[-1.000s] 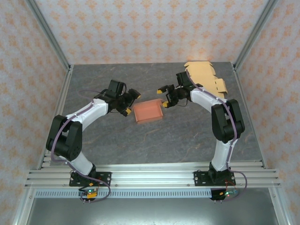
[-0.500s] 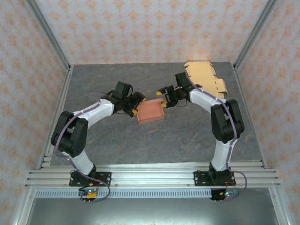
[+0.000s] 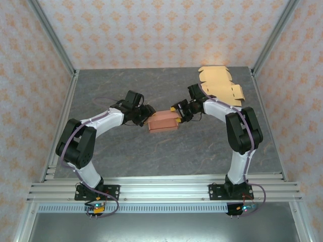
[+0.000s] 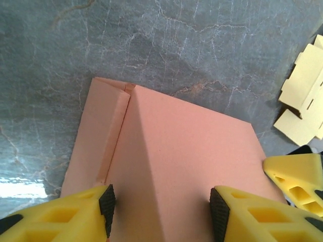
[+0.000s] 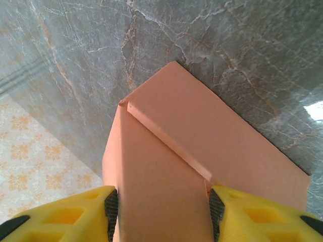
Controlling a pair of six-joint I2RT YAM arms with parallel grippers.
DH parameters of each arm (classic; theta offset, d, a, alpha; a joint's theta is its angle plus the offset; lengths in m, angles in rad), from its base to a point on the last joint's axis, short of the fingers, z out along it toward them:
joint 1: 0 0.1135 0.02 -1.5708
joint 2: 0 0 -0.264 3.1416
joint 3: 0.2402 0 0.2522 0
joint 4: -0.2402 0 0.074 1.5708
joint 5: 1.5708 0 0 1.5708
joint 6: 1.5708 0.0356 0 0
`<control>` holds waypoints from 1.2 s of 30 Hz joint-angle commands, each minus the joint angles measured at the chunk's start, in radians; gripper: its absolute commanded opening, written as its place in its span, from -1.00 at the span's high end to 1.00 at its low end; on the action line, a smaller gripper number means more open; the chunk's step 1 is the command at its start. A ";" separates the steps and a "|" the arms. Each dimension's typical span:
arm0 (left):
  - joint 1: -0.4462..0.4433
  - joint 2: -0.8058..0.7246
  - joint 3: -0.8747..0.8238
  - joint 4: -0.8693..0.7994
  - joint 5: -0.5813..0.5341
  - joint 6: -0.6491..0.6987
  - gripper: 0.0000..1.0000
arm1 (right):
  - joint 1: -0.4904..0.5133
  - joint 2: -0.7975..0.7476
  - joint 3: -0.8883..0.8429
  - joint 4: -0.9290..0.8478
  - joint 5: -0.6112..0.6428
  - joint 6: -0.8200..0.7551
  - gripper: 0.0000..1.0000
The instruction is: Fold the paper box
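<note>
Two grippers meet over the paper box (image 3: 163,122) from opposite sides in the top view. The left gripper (image 3: 145,115) is at the box's left end and the right gripper (image 3: 177,112) at its right end, with the box on the grey table (image 3: 202,151) between them. From that height the spread of the jaws is too small to read.

The left wrist view shows it. The left gripper (image 4: 162,206) has its jaws wide, and the salmon box (image 4: 171,151) runs out ahead of them, filling the gap between the two black pads (image 4: 107,201). A raised ridge of the box starts between the jaws and leads away, with a narrow folded flap beside the left-hand pad. A yellow finger of the right gripper (image 4: 295,181) sits just outside the right-hand pad, and flat yellow box blanks (image 4: 303,96) lie well beyond on the table.

The right wrist view shows the right gripper (image 5: 163,212) with its jaws equally wide. The box (image 5: 166,166) spans the gap from pad (image 5: 111,206) to pad, and a folded seam crosses it diagonally ahead of the jaws. Patterned wall (image 5: 30,166) shows past the left-hand finger.

The top view places the blanks (image 3: 219,80) at the far right corner, behind the right arm.
</note>
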 commanded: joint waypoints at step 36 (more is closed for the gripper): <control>-0.010 -0.029 0.017 -0.132 -0.151 0.359 -0.10 | 0.035 0.013 0.359 -0.494 0.269 -0.885 -0.29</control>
